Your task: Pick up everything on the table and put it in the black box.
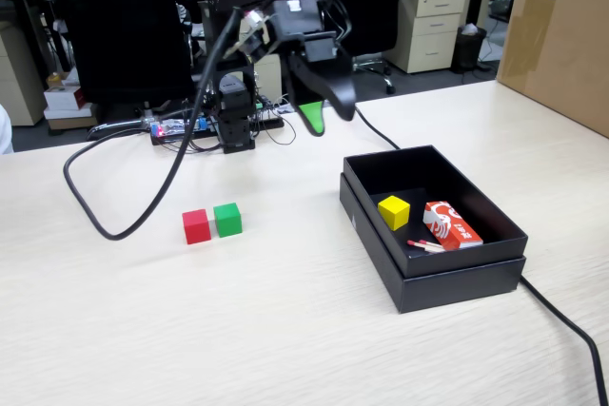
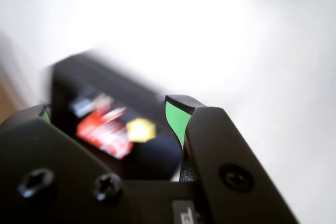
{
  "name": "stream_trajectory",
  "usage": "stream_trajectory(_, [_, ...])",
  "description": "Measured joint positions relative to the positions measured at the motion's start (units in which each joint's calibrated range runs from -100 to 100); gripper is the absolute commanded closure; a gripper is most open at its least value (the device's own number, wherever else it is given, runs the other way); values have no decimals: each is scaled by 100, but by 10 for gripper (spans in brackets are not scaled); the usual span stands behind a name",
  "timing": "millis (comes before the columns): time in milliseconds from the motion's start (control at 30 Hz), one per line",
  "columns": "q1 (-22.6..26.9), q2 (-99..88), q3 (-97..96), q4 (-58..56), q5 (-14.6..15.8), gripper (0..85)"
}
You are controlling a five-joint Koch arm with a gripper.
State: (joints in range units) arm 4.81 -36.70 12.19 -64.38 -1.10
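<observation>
The yellow cube (image 1: 393,212) lies inside the black box (image 1: 457,284) at the right of the fixed view, beside a red-and-white packet (image 1: 452,224). The red cube (image 1: 196,226) and green cube (image 1: 227,220) stand side by side, with a narrow gap between them, on the beige table (image 1: 285,330), left of the box. My gripper (image 1: 327,116) hangs in the air above the table, behind the box's far left corner. It is open and empty. In the blurred wrist view the gripper (image 2: 110,113) frames the box (image 2: 79,77), the yellow cube (image 2: 140,129) and the packet (image 2: 102,129) far below.
A big brown carton (image 1: 561,35) stands at the back right. A thick black cable (image 1: 95,206) loops over the table at the left, and another cable (image 1: 571,330) runs off the front right. The arm's base (image 1: 236,121) stands at the table's far edge.
</observation>
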Motion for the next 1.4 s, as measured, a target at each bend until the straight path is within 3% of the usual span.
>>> stream_trajectory(233, [-664, -1942, -2319, -39, -435, 359])
stream_trajectory(467, [-1309, -2123, -3304, -23, -840, 359])
stream_trajectory(900, [-1739, 634, -2099, -15, -899, 364])
stream_trajectory(1400, [-1963, 2485, -1196, 8, -991, 380])
